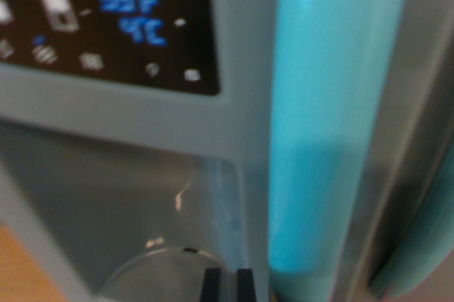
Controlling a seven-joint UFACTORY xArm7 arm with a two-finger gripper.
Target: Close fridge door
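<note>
Grey fridge door [142, 125] fills view | turquoise handle [326, 118] at 3 o'clock | tool [228, 284] at 6 o'clock, clenched empty, likely for pushing.

Wrist view, close and blurred. The fridge door [241, 114] fills almost the whole frame; no open passage straight ahead. The turquoise handle [319, 118] stands as an upright bar at centre-right. The gripper [228, 284] sits at the bottom edge, its jaws close together with only a narrow slit between them, just left of the handle's lower end. The dispenser recess [120, 203] gives the only hollow, lower left. The display panel [106, 25] lies flat above it.
</note>
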